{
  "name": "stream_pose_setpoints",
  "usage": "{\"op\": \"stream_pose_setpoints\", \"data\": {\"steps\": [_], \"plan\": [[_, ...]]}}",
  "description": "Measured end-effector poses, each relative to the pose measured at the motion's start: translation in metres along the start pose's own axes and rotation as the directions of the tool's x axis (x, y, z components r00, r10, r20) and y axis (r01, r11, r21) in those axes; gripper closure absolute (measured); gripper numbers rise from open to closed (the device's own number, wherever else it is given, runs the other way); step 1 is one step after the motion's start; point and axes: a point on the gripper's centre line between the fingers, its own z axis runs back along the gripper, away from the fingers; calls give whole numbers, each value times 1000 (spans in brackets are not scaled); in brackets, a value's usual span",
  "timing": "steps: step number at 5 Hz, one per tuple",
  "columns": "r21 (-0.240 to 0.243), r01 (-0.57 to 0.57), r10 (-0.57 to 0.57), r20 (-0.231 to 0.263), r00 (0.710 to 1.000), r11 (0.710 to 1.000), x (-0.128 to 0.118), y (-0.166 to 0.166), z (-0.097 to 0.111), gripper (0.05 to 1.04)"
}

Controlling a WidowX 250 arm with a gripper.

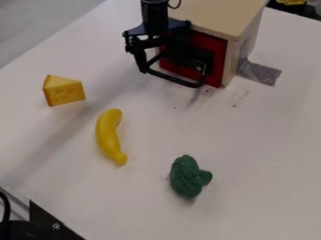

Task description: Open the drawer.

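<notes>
Okay, so starting with the edges: the white desk [150, 140] runs out past the black metal claw [158, 35] on the left of the view, where its slanting edge meets a grey floor [37, 23]. Its other far edge is over to the right, beyond the wooden box [216, 16] that sits right by the claw. That box pretty much blocks the side behind the claw, so the wide stretch of desktop is in front of it, toward the camera. Stuff sitting out that way: a yellow toy cheese wedge [63, 91] off to the claw's left, a curved yellow plastic banana [108, 136] in front, and a bumpy dark green toy broccoli [187, 177] farther out in front.

The red-fronted drawer [217, 54] is right at the claw, just behind it and a bit to the right, with the claw overlapping part of the front. Can't tell if the claw is released, clenched or grasping the handle, it's all black on black there.

Looks-wise, it's a flat red panel framed by pale wood, sitting about level with the box front, so it looks closed. A black bent-bar handle [171, 78] sticks out below the claw. Silvery grey tape [263, 73] runs from the box onto the desk.
</notes>
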Motion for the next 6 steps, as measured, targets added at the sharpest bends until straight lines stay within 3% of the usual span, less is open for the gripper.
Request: {"op": "stream_pose_setpoints", "data": {"steps": [2,4,5,6], "plan": [[42,15,-16,7,1000,999,1,-3,-5,85],[32,-29,29,1,1000,999,-3,-2,-5,85],[68,-28,31,-52,998,997,-24,2,-21,85],[61,0,3,-57,998,998,-41,-4,-20,85]]}}
